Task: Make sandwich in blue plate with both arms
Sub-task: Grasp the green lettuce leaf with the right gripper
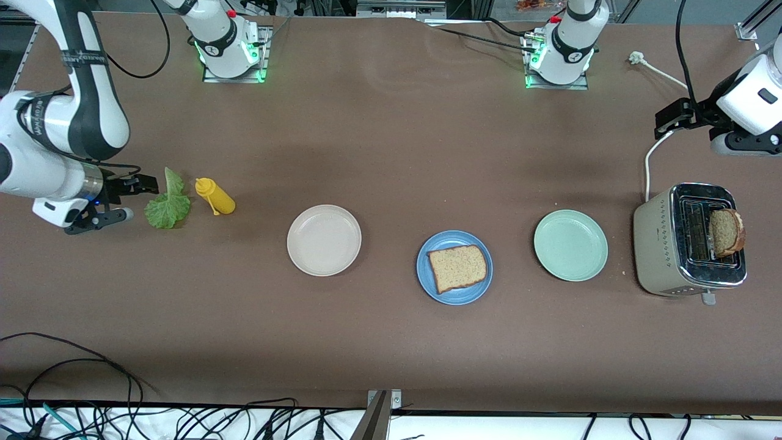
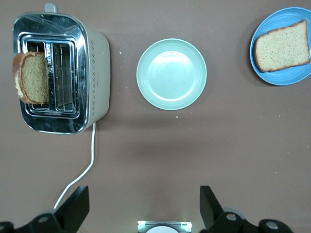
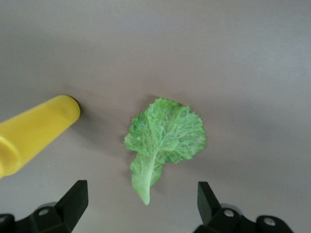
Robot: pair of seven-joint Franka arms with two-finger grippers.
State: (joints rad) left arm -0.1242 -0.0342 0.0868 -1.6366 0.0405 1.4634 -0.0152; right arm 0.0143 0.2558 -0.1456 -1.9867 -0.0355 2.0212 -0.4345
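One toast slice is lying on the blue plate, another is sticking out of the toaster, at three o'clock from the plate, while the left gripper and right gripper are hanging with fingers spread, empty.

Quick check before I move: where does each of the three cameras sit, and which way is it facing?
Front: high across the table, facing both bases; shows both arms, blue plate holding toast.
Left wrist: looks down past the open left gripper at toaster, green plate.
Right wrist: looks down past the open right gripper at lettuce, yellow bottle.
Front and left wrist share the blue plate.
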